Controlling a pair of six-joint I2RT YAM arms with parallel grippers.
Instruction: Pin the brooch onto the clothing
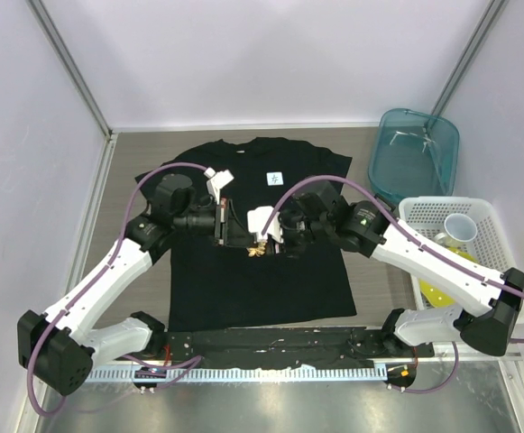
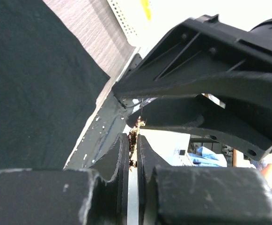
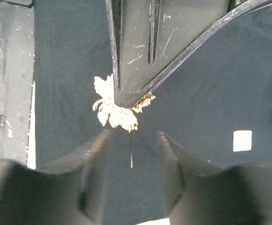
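The left tool (image 2: 132, 143) was clamped narrow on the brooch (image 3: 111, 110), holding it over the middle of the black T-shirt (image 1: 243, 298) spread flat on the desk (image 1: 144, 149). The right tool (image 3: 133, 136) stood just beside the brooch, jaws apart, gripping nothing.

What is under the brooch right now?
Only black T-shirt fabric shows beneath the brooch, which the left claw pinches. Its fingers cover part of the leaf; it is held well clear of the cloth.
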